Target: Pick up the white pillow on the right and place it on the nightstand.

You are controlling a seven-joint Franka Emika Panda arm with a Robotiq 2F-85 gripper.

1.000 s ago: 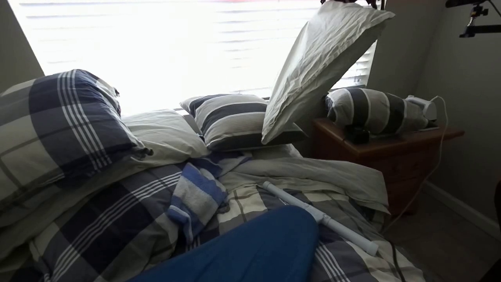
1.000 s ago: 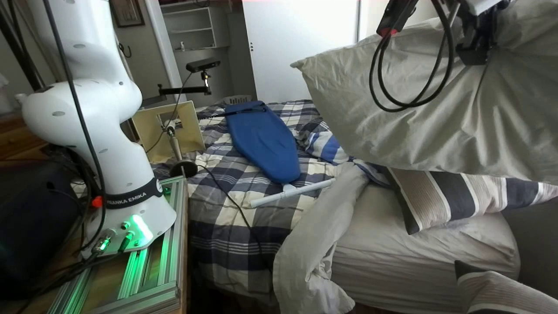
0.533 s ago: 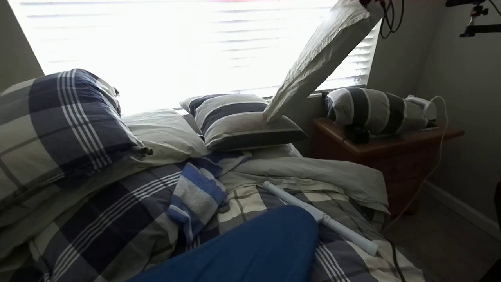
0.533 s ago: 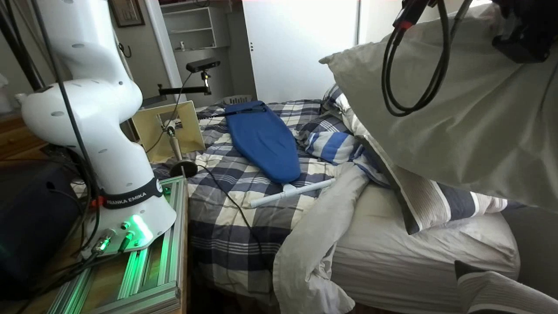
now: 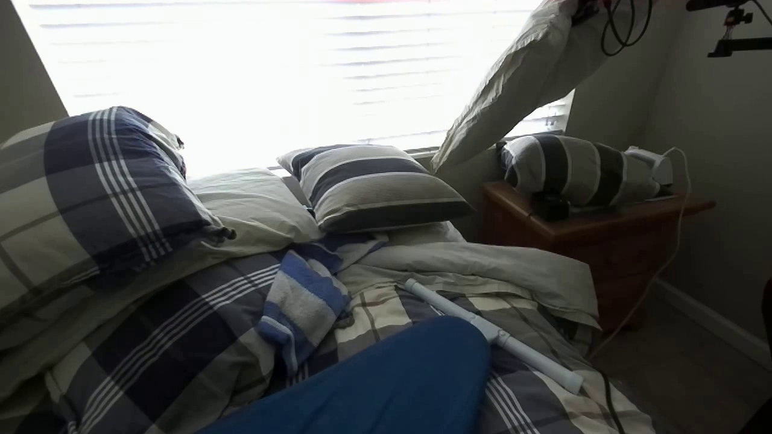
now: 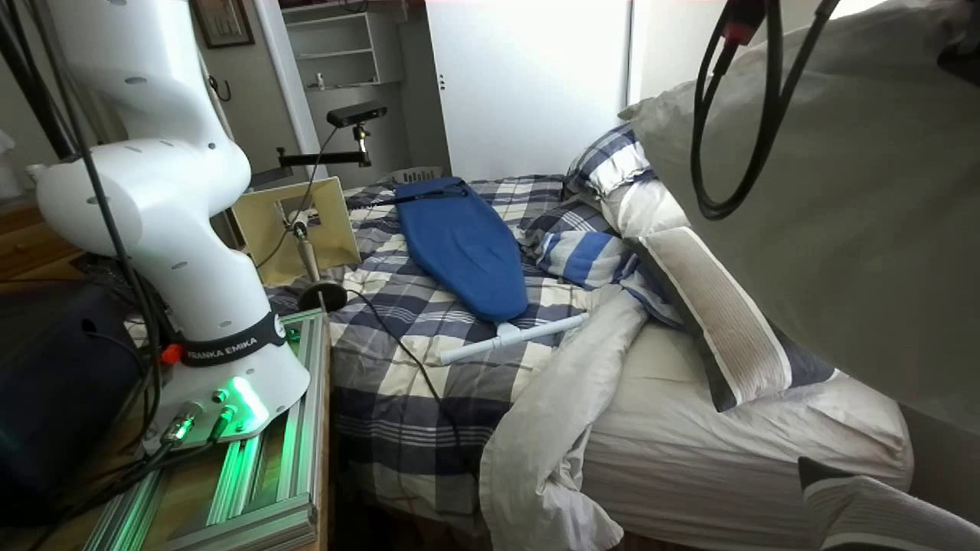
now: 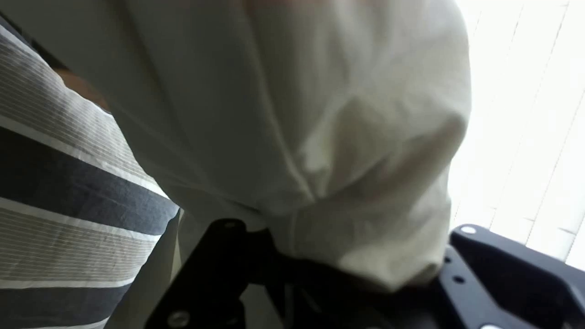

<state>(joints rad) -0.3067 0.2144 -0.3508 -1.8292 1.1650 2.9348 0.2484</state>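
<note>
The white pillow (image 5: 512, 84) hangs in the air, tilted, in front of the window, its lower corner between the striped bed pillow and the nightstand in that view. It fills the right side of an exterior view (image 6: 842, 229) and most of the wrist view (image 7: 274, 114). My gripper (image 7: 343, 260) is shut on its gathered upper part; the fabric hides the fingertips. The gripper shows only partly at the top of an exterior view (image 5: 585, 11). The brown wooden nightstand (image 5: 609, 247) stands at the right, lower than the pillow.
A striped pillow (image 5: 588, 169), a small black box (image 5: 550, 207) and a white device with a cord (image 5: 654, 164) are on the nightstand. Another striped pillow (image 5: 380, 187) lies on the bed. A blue ironing board (image 6: 463, 245) and white tube (image 6: 513, 337) lie on the bed.
The held white pillow has moved right in both exterior views, away from the striped bed pillow toward the nightstand side, and has turned. More of the bed pillows now shows. The gripper stays shut.
</note>
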